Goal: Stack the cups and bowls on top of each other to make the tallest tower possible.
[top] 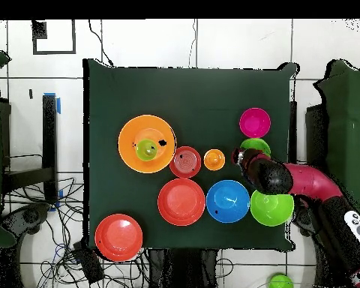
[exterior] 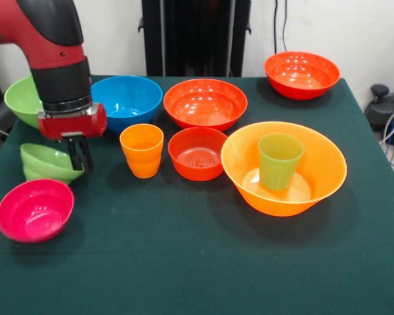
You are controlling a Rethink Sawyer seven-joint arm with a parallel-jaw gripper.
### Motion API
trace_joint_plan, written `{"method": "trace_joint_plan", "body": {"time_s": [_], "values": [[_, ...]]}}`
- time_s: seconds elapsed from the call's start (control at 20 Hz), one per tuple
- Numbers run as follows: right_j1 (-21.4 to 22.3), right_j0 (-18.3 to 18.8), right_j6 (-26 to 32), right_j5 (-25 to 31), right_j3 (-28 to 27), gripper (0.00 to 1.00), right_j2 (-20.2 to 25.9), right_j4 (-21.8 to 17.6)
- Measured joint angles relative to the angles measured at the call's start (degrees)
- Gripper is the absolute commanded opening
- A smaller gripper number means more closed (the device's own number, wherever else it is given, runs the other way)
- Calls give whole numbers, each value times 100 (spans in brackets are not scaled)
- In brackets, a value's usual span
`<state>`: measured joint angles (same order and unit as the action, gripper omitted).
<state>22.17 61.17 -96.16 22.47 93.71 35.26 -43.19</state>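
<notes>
A translucent green cup (exterior: 279, 161) (top: 147, 149) stands upright inside the largest orange bowl (exterior: 328, 164) (top: 130, 135). On the green cloth, an orange cup (exterior: 142, 151) (top: 214, 159) stands beside a small red-orange bowl (exterior: 198, 154) (top: 186, 162). My gripper (exterior: 81, 157) (top: 243, 157) hangs at the right rim of the small green bowl (exterior: 46, 163) (top: 255, 145), just left of the orange cup. A pink bowl (exterior: 34, 210) (top: 255, 121) sits in front of the green one. All other bowls rest singly.
Behind stand a blue bowl (exterior: 128, 98) (top: 228, 200), a wide red-orange bowl (exterior: 205, 104) (top: 181, 201), a large green bowl (exterior: 23, 98) (top: 271, 208) and a red-orange bowl (exterior: 301, 74) (top: 118, 237) at the table's corner. The arm partly covers the green bowls.
</notes>
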Motion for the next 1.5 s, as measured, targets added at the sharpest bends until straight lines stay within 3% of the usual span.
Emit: {"method": "trace_joint_plan", "body": {"time_s": [0.4, 1.0, 1.2, 1.5], "values": [[-146, 3, 0, -287, -1, 0, 123, -8], [-142, -1, 0, -234, 2, 0, 129, 46], [72, -4, 0, 368, 118, 0, 129, 479], [949, -24, 0, 1465, 502, 0, 130, 1024]]}}
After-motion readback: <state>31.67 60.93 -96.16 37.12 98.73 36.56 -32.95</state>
